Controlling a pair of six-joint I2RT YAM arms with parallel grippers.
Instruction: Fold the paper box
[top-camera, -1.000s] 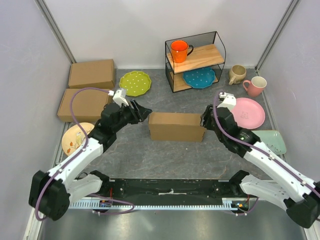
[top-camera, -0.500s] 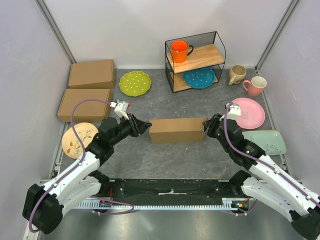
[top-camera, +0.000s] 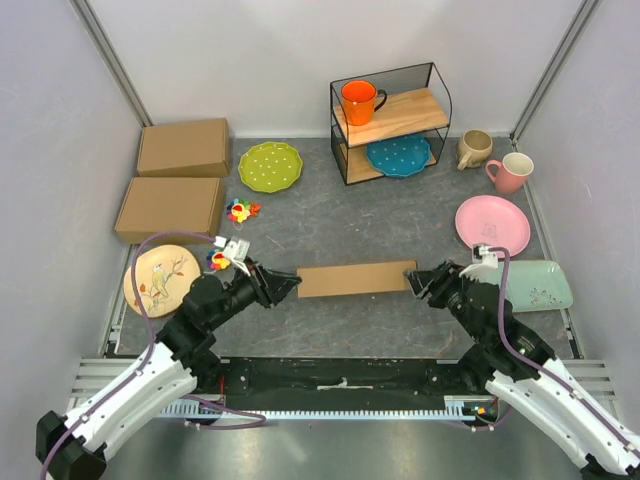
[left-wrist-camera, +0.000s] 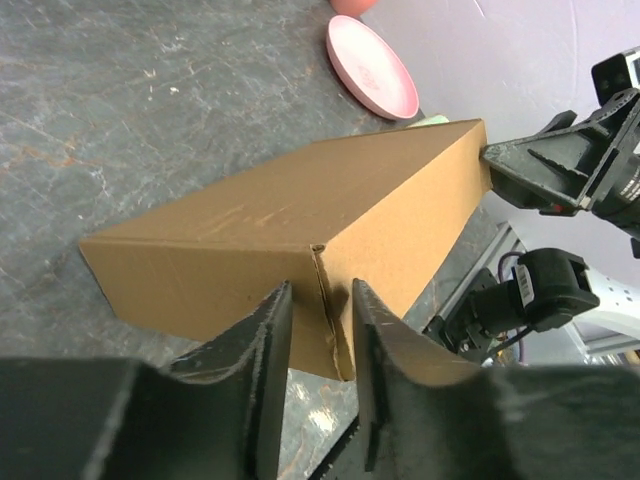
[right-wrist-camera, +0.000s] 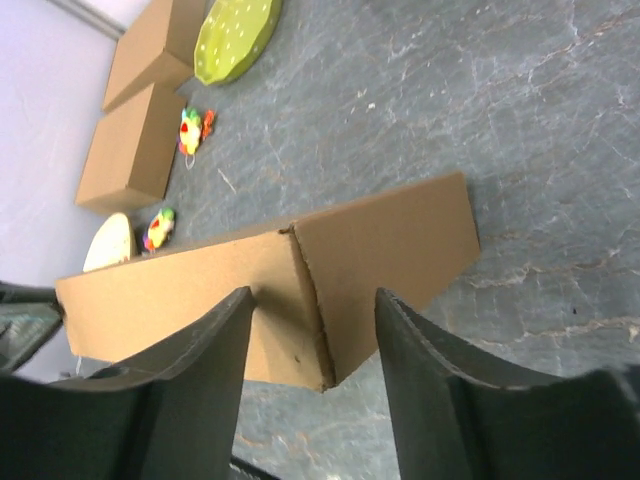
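The paper box (top-camera: 355, 279) is a closed brown cardboard box crosswise at the table's middle, between my two grippers. My left gripper (top-camera: 290, 284) is at its left end. In the left wrist view its jaws (left-wrist-camera: 320, 290) stand narrow, pinching the box's (left-wrist-camera: 300, 220) end corner, one finger on each face beside the seam. My right gripper (top-camera: 412, 281) is at the right end. In the right wrist view it (right-wrist-camera: 315, 295) stands wide around the box's (right-wrist-camera: 390, 240) corner edge, with a gap at one finger. I cannot tell whether the box rests on the table.
Two closed cardboard boxes (top-camera: 183, 147) (top-camera: 170, 208) lie back left, by a green plate (top-camera: 270, 166). A wire shelf (top-camera: 390, 120) stands at the back. Mugs (top-camera: 473, 148) (top-camera: 512, 171), a pink plate (top-camera: 492, 225) and a pale green dish (top-camera: 535, 285) are on the right. A floral plate (top-camera: 160, 280) and small toys (top-camera: 240, 211) lie left.
Both arms drew back toward the near edge with the box between them. The box now shows a narrower face. Left jaws narrowed; right jaws narrowed, then widened. The toys came into view.
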